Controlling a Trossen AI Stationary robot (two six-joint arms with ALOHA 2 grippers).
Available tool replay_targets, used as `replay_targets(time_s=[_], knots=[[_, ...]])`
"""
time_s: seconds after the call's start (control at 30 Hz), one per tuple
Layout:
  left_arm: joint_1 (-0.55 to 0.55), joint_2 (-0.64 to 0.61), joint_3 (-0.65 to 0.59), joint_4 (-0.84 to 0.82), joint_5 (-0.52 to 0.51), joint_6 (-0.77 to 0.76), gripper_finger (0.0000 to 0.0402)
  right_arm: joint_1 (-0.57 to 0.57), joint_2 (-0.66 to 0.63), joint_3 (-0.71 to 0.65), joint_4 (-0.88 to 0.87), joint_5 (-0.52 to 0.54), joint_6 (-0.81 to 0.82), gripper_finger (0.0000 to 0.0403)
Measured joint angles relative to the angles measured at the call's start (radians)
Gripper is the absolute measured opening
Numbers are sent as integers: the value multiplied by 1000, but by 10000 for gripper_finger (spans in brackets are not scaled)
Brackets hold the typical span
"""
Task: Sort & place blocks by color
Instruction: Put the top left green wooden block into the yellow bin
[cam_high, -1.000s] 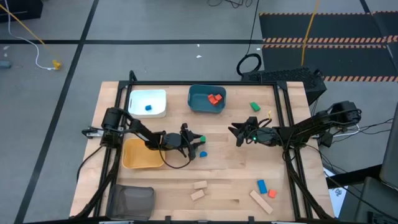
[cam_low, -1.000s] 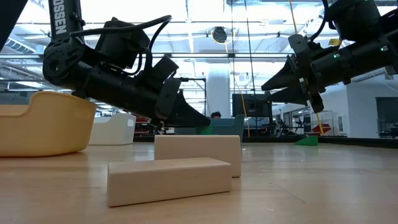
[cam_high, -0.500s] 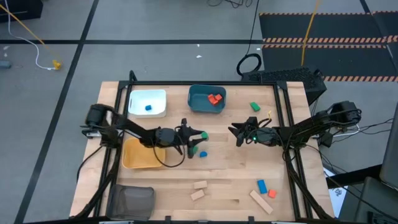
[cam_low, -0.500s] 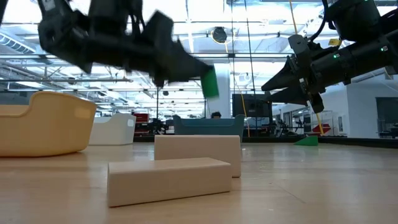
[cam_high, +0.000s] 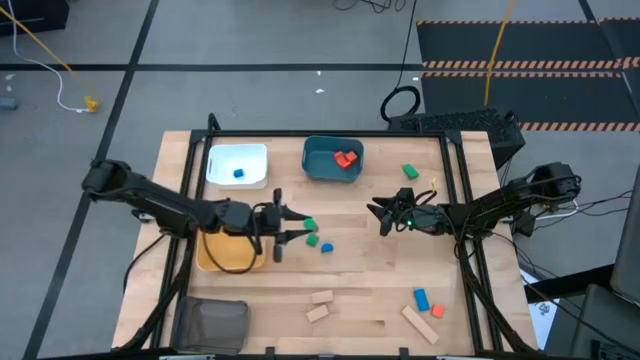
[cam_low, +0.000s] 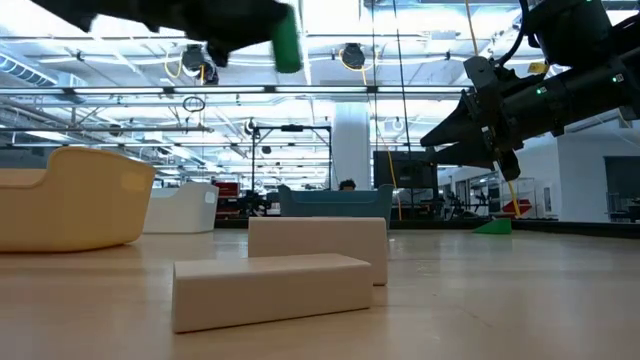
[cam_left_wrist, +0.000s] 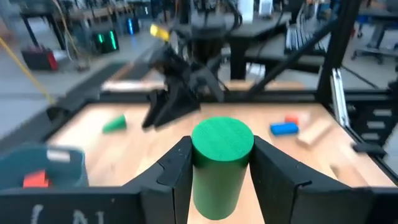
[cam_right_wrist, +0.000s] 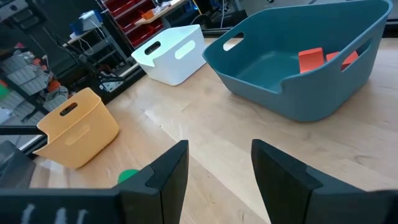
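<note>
Now left claw (cam_left_wrist: 219, 163) pinches green cylinder (cam_left_wrist: 220, 163); right claw (cam_right_wrist: 219, 163) spread, empty.

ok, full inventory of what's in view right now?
white bin: 1, white, high view's top left; holds 1 blue cube
teal bin: 1, teal, top middle; holds red blocks, count unclear
yellow bin: 1, yellow, left, partly under left arm
mesh bin: 1, dark, bottom left corner
green wedge: 1, green, top right
centre blocks: 2, green and blue, mid-table
tan blocks: 3, plain, bottom edge
corner blocks: 2, blue and orange, bottom right
cylinder: 1, green, held above table
left arm: jaws shut on cylinder
right arm: jaws open, empty, mid-right
</note>
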Motion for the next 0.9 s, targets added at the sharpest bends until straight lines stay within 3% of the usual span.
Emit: replay_targets(time_s=[0.37, 0.6, 0.9], knots=[[-49, -245, 0, -658, -17, -377, 132, 0, 0, 0, 0, 0, 5, 166], [-86, -369, 0, -952, 60, -580, 132, 0, 0, 0, 0, 0, 7, 166], [-151, -387, 0, -1289, 115, -838, 133, 0, 0, 0, 0, 0, 8, 166]])
